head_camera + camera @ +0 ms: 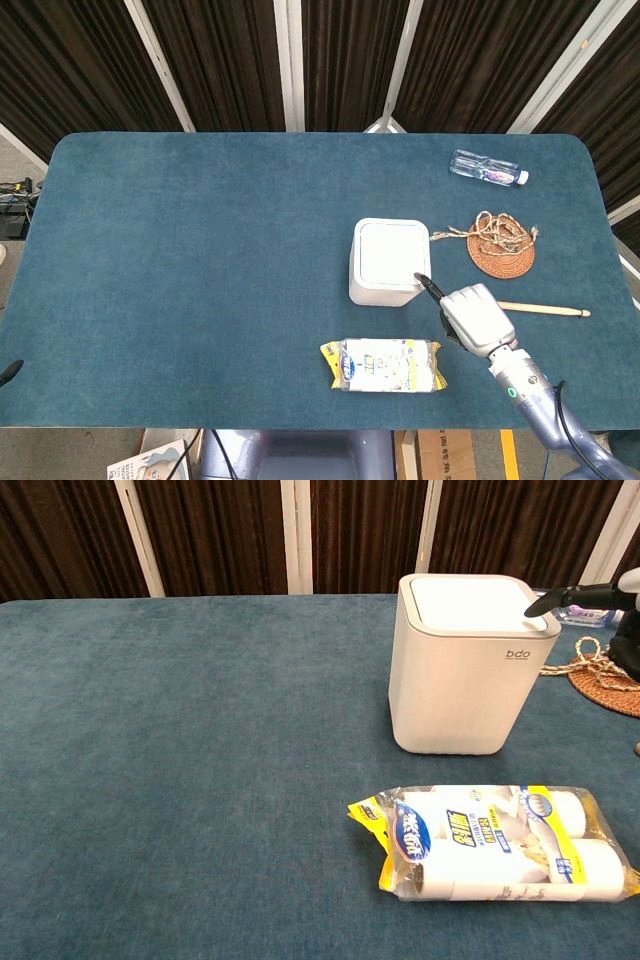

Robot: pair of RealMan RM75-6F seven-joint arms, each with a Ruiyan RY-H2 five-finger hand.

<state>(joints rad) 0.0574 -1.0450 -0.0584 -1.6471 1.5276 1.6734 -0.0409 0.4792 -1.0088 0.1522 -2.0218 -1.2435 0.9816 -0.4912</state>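
White bin (390, 262) sits right of bench centre, lid closed, upright. Your right hand (476, 318) hovers at its 4 o'clock; one dark finger (428, 288) is stretched out toward the bin's near right corner, its tip over the lid edge in the chest view (540, 605). I can't tell whether it touches. The other fingers look curled under the palm and hold nothing I can see.

At the hand's 3 o'clock lies a wooden stick (545, 309), partly hidden by the hand. At 1 o'clock from the hand is a round woven coaster (501, 255) with a tangle of rope (497, 233) on it. A plastic bottle (487, 170) lies on its side at the bin's 1 o'clock, near the far edge. A yellow-ended pack of rolls (386, 364) lies flat at the bin's 6 o'clock, near the front edge of the teal bench (180, 260).

Only a dark fingertip of your left hand is visible, at the left edge of the head view.
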